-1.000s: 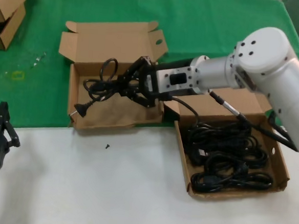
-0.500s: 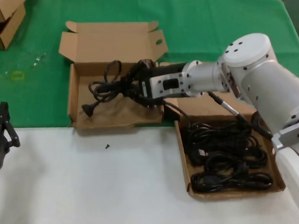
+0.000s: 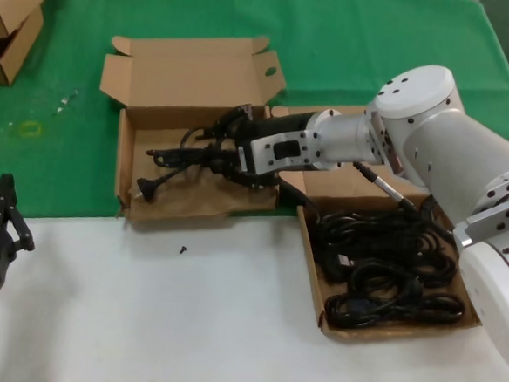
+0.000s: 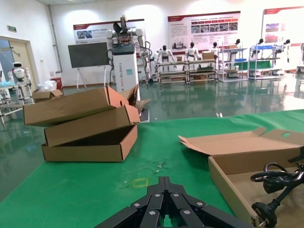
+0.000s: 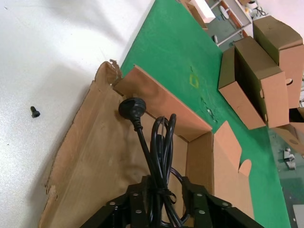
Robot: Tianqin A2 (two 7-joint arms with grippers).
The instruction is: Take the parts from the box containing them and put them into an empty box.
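My right gripper [image 3: 219, 150] reaches low into the left mailer box [image 3: 127, 160] and is shut on a coiled black power cord [image 3: 180, 156]. The cord's plug [image 3: 145, 188] rests near the box's front left corner. In the right wrist view the cord [image 5: 159, 142] runs out from between my right gripper's [image 5: 165, 183] jaws over the box floor [image 5: 85, 152]. The right mailer box [image 3: 313, 287] holds several more coiled cords [image 3: 381, 261]. My left gripper [image 3: 6, 184] is parked at the near left, shut and empty; it also shows in its own wrist view [image 4: 165, 179].
Smaller brown cartons [image 3: 9, 16] stand at the far left on the green cloth and show in the left wrist view [image 4: 90, 123]. A small black screw [image 3: 182, 250] lies on the white table in front of the left box. The left box's lid [image 3: 193, 69] stands open behind it.
My right gripper has lowered the cord from above the left box down onto its floor; the cord's loops now lie flatter. The left arm has not moved.
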